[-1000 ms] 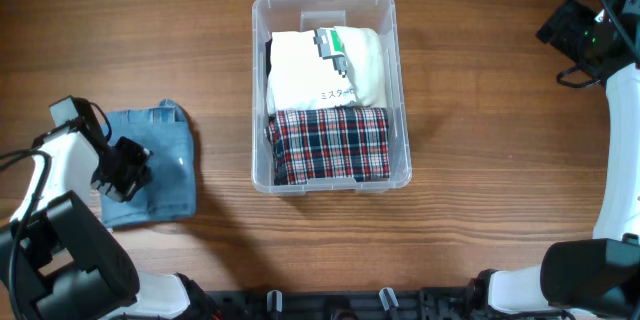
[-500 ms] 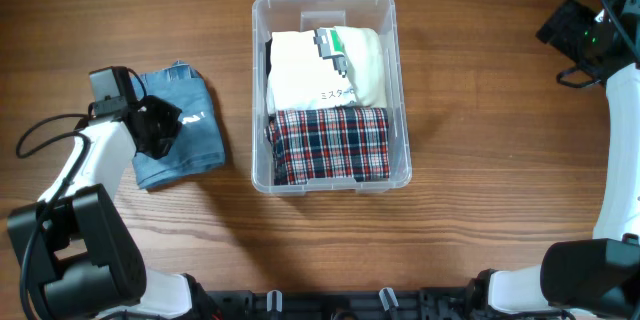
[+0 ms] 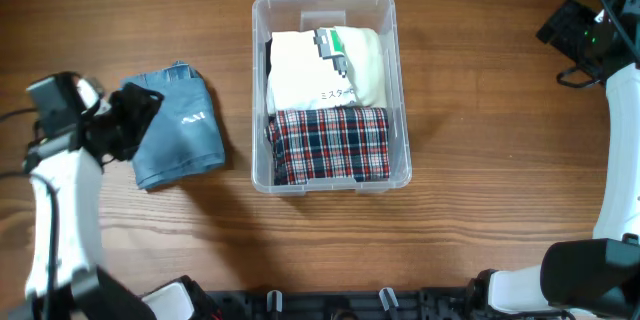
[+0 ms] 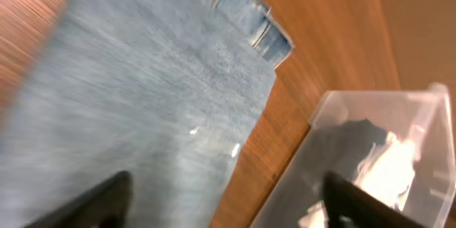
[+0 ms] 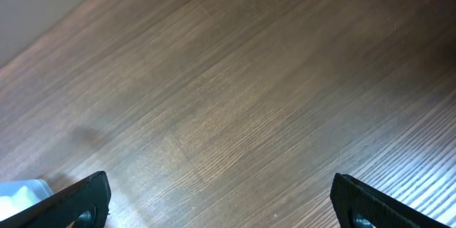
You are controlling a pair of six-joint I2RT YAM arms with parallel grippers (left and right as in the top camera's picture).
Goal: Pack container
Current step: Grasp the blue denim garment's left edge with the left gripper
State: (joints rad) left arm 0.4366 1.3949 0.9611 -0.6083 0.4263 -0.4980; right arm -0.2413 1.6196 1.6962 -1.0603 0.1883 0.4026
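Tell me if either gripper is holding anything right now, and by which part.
Nothing is held. The left gripper is open over the folded jeans, fingers wide apart; the right gripper is open above the table.

Container (image 3: 320, 10): clear plastic, smooth; I see glossy glints on its walls.
Table (image 3: 500, 180): wood grain, low sheen.
Jeans (image 3: 180, 138), left of the container: blue denim cloth, matt.
Checked cloth (image 3: 330, 145), inside the container: woven, matt.
Cream cloth (image 3: 310, 65), inside it: soft, matt.
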